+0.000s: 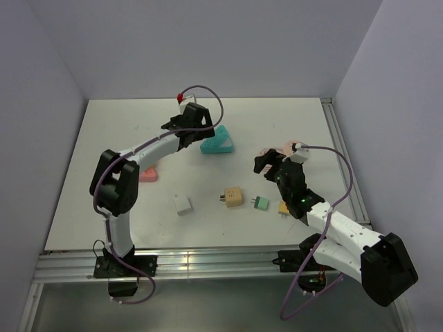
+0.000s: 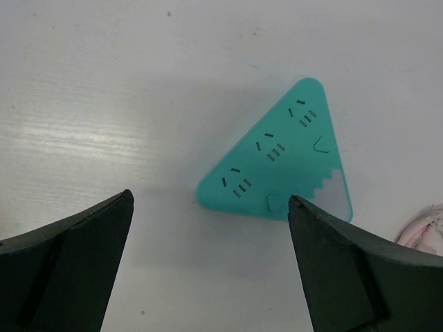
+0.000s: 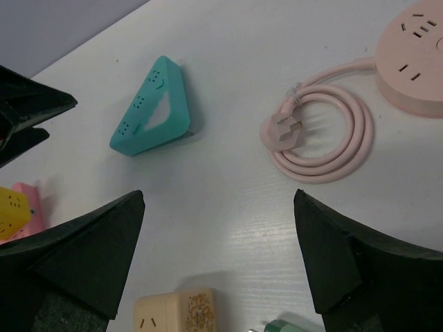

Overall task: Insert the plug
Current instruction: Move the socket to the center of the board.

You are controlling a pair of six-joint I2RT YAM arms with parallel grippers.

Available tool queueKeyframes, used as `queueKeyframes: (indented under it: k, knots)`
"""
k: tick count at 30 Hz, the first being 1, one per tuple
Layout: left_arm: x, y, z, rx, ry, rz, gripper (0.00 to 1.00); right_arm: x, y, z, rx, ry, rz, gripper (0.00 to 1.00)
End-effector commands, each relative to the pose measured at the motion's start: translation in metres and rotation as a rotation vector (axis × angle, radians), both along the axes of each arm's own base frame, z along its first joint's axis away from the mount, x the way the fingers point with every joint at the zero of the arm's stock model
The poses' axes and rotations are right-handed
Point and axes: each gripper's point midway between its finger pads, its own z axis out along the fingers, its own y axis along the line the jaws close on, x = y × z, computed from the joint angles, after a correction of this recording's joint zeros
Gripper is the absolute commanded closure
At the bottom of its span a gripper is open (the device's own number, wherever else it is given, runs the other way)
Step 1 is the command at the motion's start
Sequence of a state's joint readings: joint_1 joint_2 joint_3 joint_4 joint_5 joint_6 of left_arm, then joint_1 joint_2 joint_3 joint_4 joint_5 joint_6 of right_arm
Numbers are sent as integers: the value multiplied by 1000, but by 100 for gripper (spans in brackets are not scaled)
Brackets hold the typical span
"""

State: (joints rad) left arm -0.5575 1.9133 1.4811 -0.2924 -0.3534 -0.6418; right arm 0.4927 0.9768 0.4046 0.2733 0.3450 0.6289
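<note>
Black fingers (image 3: 90, 256) of the right gripper (image 3: 218, 197) fill the bottom corners of the right wrist view. They stand wide apart, holding nothing. Ahead of them and to the right lies the plug (image 3: 285, 130), pink, flat on the table on the left side of its coiled cord (image 3: 325, 135). The cord runs to a round pink power strip (image 3: 415, 62) at the upper right edge. Left of the plug and apart from it sits a teal triangular power strip (image 3: 152, 107) with its sockets facing up. A beige adapter (image 3: 176, 312) shows at the bottom edge between the fingers.

The left gripper (image 2: 211, 200) hangs above the teal strip, also spread wide and empty, with the strip's near edge between its fingers.

From above, a white adapter (image 1: 183, 205), a green adapter (image 1: 261, 203) and a yellow adapter (image 1: 284, 207) lie along the near part of the table, with the beige one between the white and the green.
</note>
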Motion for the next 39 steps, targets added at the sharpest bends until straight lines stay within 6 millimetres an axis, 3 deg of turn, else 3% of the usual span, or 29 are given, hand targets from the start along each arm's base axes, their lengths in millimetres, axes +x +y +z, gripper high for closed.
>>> queueKeyframes:
  k: [1,5,6,8,9,10,12,13,15,16,18,20,21,26,27,32,37,38,39]
  knots:
    - [26,-18,24,-46,-80,-41,0,4,1,20,20,-66,4,5]
    - [45,-31,24,-63,-114,-114,0,3,1,21,22,-74,9,5]
    - [54,-36,31,-91,-143,-147,1,3,1,21,22,-77,11,5]
    - [62,-42,23,-80,-138,-190,0,2,1,23,24,-82,13,5]
    - [73,-45,36,-96,-163,-200,0,2,1,22,23,-81,13,5]
    - [73,-52,17,-97,-115,-238,0,2,1,23,26,-83,16,6]
    - [85,-59,22,-118,-122,-273,0,2,1,24,27,-87,17,6]
    - [85,-66,8,-127,-97,-305,1,1,1,24,27,-88,17,6]
    - [91,-71,7,-132,-106,-316,1,1,1,24,26,-88,19,6]
    - [90,-74,-7,-134,-74,-326,0,1,2,23,27,-87,20,6]
    - [95,-76,-9,-140,-59,-313,1,1,2,24,25,-88,23,6]
    - [92,-78,-30,-144,2,-323,0,0,3,24,27,-89,27,6]
    - [93,-81,-30,-153,7,-329,0,1,2,25,28,-91,26,6]
    - [67,-82,-70,-164,136,-357,2,0,1,27,31,-99,23,6]
    - [62,-82,-62,-171,128,-362,2,-1,2,27,32,-100,25,6]
    - [27,-73,-70,-170,172,-351,4,0,4,26,32,-95,34,6]
    - [-21,-67,-63,-194,166,-341,5,1,6,25,30,-91,47,7]
    - [-37,-69,-70,-192,185,-340,6,1,7,25,29,-91,51,7]
    - [-42,-68,-58,-195,163,-332,6,1,7,24,25,-88,50,7]
